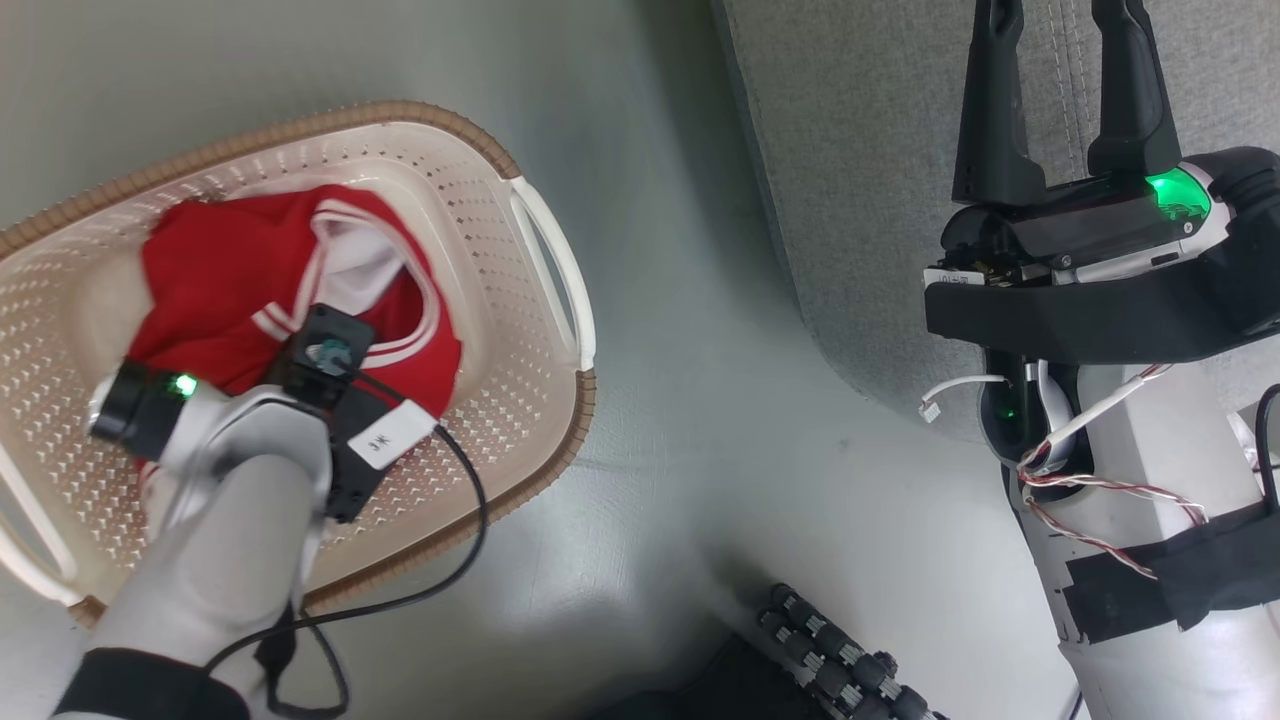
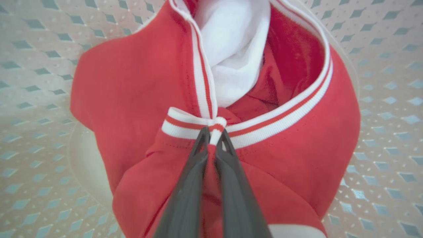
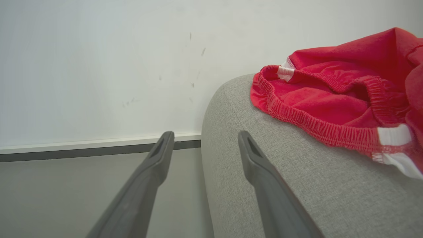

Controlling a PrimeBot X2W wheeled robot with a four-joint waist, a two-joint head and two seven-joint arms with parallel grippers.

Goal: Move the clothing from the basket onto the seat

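Closest in, the left hand (image 2: 213,132) is pressed together on the jersey (image 2: 132,92), pinching the white-and-red striped collar trim where it bunches. The jersey lies crumpled in the basket (image 1: 560,440), seemingly not yet lifted, so this half of the job is only at the grasp. Farther off, the right hand (image 3: 203,140) hangs spread and empty beside the seat (image 3: 297,178), on whose rounded top the red shorts (image 3: 324,99) already lie. One garment delivered, then — one left to carry across.
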